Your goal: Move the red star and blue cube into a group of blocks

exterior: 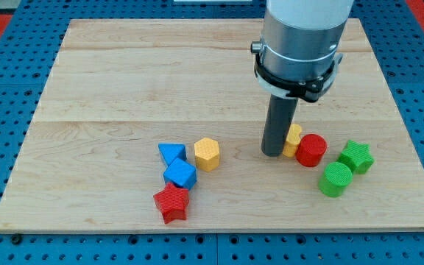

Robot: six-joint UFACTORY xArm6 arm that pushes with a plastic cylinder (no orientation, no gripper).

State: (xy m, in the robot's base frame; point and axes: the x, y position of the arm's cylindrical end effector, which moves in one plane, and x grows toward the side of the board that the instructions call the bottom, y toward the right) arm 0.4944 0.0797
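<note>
Red star (171, 204) and blue cube (179, 174) touching, well left of and below tip (273, 153); no gripper fitted.

We get one view, high and near, tilted down over the board (124, 81) from its bottom edge.

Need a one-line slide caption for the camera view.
My tip rests beside a yellow block and red cylinder, far from the red star and blue cube.
</note>
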